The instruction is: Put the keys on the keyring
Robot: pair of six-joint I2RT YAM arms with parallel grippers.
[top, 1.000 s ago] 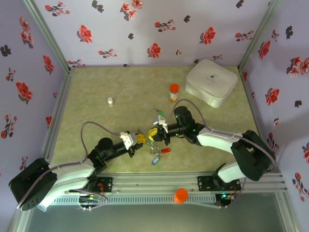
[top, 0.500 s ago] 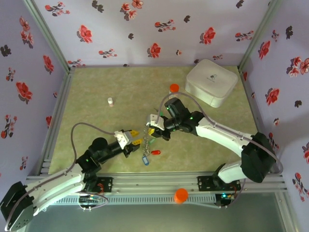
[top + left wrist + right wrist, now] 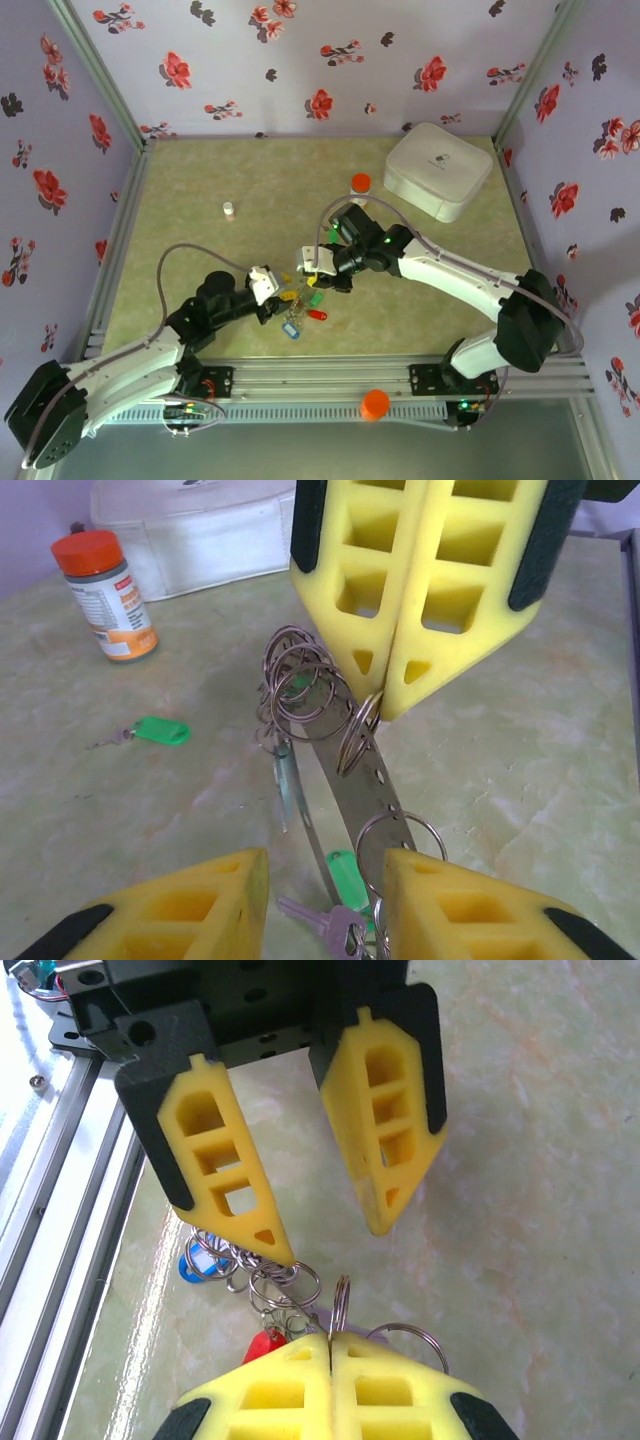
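Note:
My right gripper (image 3: 331, 1345) is shut on a small split ring (image 3: 340, 1300) of the key bunch, which hangs just above the table. The keyring (image 3: 352, 770) shows as a thin grey metal band with holes, running down between the fingers of my left gripper (image 3: 325, 885), which is open. Several wire rings (image 3: 300, 675) are threaded on the band. Keys hang below it with a green tag (image 3: 345, 875), a red tag (image 3: 317, 315) and a blue tag (image 3: 291, 328), plus a purple key (image 3: 330, 920). One green-tagged key (image 3: 160, 730) lies apart on the table.
An orange-capped bottle (image 3: 360, 184) stands behind the right arm, a white case (image 3: 438, 170) at the back right, and a small white vial (image 3: 228, 209) at the left. An orange cap (image 3: 375, 403) sits on the near rail.
The left jaws have spread apart. The right gripper has turned, and the tags now hang further left.

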